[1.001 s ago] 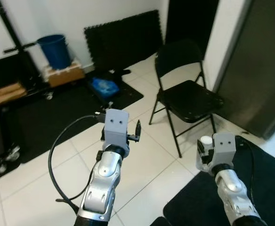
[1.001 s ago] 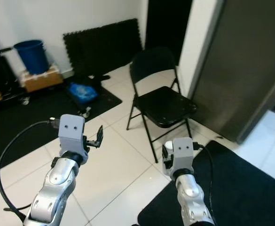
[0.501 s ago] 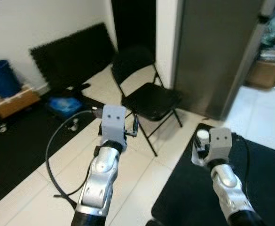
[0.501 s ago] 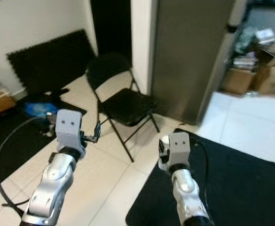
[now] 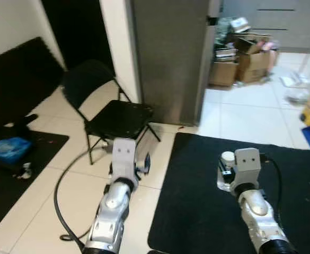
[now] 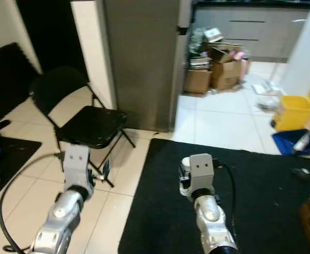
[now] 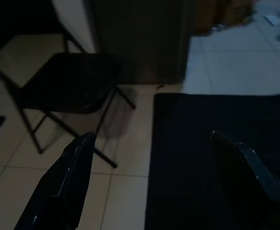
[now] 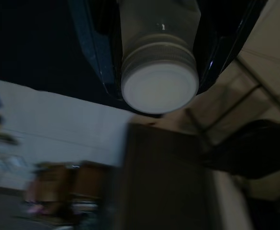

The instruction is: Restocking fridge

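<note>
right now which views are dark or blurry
Left wrist view: very dim, though the chair and black mat can be made out. Right wrist view: dark, background smeared, the bottle cap sharpest. Eye views: well lit, slightly soft.

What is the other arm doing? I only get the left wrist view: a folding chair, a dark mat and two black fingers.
Observer: The right tool is clamped on a bottle with a white cap.
Operator: What lies to the left of the chair?
Observer: A blue bag lies on another dark mat there.
Operator: And over on the robot's right?
Observer: A yellow bin stands on the white tiles past the mat.
</note>
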